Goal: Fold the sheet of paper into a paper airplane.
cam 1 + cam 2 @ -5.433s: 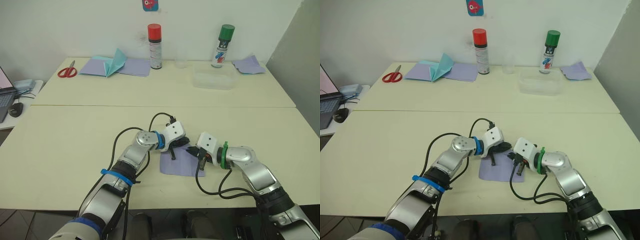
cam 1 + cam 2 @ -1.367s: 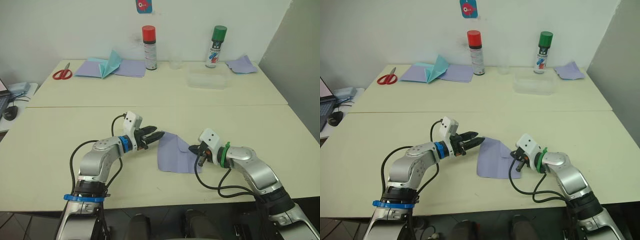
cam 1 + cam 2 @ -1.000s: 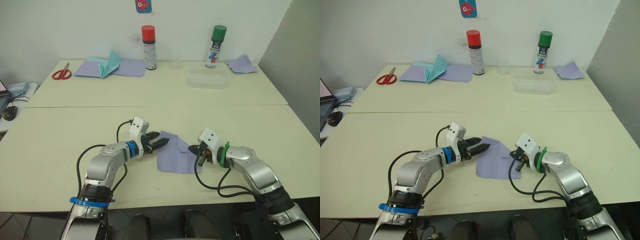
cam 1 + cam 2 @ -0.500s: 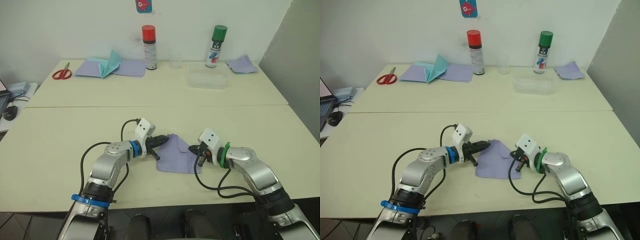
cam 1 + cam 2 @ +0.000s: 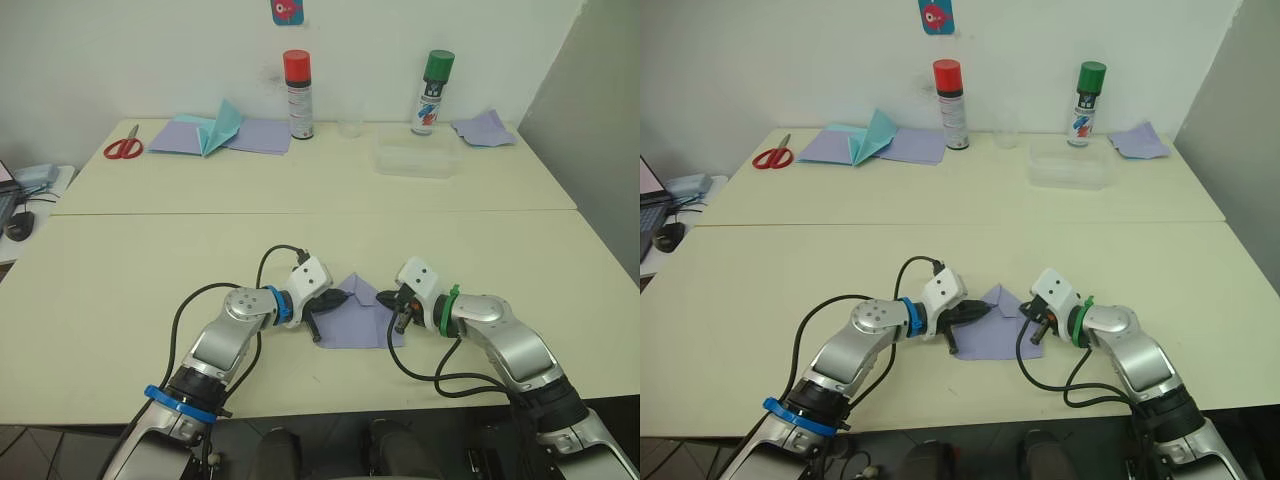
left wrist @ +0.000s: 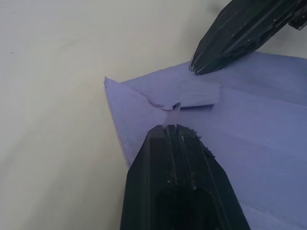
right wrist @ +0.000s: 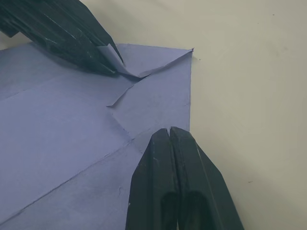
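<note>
Near front edge of table (image 5: 120, 280), between both arms, sheet of paper (image 5: 355, 318) is lying flat, far corner being turned over. You're handling thin, limp, tear-prone stock, likely sliding on smooth top; take it at loose corner, pin opposite edge. Left gripper (image 6: 173, 112) is pinching lifted corner flap, fingers pressed together. Right gripper (image 7: 170, 132) is pressing shut tips onto sheet's edge. Farther back, clear plastic tray (image 5: 415, 160) is sitting seemingly empty between spray cans (image 5: 297, 80).

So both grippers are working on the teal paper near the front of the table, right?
Not teal: both the left gripper and the right gripper are working on the lavender sheet of paper, as the right eye view shows. The teal folded paper lies at the table's far side.
</note>
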`<state>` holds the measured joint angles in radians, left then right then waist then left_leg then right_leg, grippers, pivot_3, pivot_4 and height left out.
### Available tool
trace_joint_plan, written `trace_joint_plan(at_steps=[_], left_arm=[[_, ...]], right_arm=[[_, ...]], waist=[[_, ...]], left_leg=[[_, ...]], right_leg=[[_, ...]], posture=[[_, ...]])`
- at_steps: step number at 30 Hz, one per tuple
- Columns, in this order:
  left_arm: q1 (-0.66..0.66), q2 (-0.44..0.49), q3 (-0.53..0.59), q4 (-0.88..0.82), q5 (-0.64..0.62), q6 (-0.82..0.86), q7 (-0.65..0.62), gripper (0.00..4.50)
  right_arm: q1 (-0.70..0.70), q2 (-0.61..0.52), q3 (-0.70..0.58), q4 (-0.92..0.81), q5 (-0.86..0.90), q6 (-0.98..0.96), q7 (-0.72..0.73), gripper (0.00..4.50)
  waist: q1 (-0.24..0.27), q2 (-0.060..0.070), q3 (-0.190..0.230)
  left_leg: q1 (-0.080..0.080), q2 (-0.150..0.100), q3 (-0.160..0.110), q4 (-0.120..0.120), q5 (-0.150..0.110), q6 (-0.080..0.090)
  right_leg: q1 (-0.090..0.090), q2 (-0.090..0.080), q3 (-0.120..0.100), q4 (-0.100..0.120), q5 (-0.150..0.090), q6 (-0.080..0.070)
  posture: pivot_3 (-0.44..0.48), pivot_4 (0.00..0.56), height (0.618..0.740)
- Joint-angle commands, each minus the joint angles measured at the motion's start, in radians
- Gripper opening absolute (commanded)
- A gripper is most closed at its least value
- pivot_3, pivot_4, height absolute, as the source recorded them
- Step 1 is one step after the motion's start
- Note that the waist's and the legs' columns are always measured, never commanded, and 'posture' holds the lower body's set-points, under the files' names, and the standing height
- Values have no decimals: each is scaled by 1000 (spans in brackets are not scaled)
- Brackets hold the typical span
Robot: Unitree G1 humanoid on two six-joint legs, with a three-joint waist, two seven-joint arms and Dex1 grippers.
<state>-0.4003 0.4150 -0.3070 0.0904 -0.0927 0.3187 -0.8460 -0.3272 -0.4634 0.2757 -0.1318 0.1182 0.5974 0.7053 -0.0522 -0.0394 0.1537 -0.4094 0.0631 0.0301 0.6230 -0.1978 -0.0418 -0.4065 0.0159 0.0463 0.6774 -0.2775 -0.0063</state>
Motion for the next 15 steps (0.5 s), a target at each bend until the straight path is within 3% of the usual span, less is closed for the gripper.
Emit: trace_joint_plan(at_steps=[1, 11, 15], left_arm=[[-7, -8, -27, 37, 25, -19, -14, 13], [-12, -7, -30, 73, 46, -46, -37, 13], [-16, -7, -28, 83, 49, -54, -44, 0]], right_arm=[[12, 2, 20, 18, -12, 23, -1, 0], [-19, 32, -21, -20, 37, 43, 16, 0], [-56, 42, -46, -47, 76, 80, 36, 914]], waist=[[0, 0, 0], [2, 0, 0], [5, 1, 2]], left_leg=[[0, 0, 0, 0, 0, 0], [0, 0, 0, 0, 0, 0], [0, 0, 0, 0, 0, 0]], right_leg=[[0, 0, 0, 0, 0, 0], [1, 0, 0, 0, -1, -1], [0, 0, 0, 0, -1, -1]], posture=[[0, 150, 740], [0, 150, 740], [0, 150, 740]])
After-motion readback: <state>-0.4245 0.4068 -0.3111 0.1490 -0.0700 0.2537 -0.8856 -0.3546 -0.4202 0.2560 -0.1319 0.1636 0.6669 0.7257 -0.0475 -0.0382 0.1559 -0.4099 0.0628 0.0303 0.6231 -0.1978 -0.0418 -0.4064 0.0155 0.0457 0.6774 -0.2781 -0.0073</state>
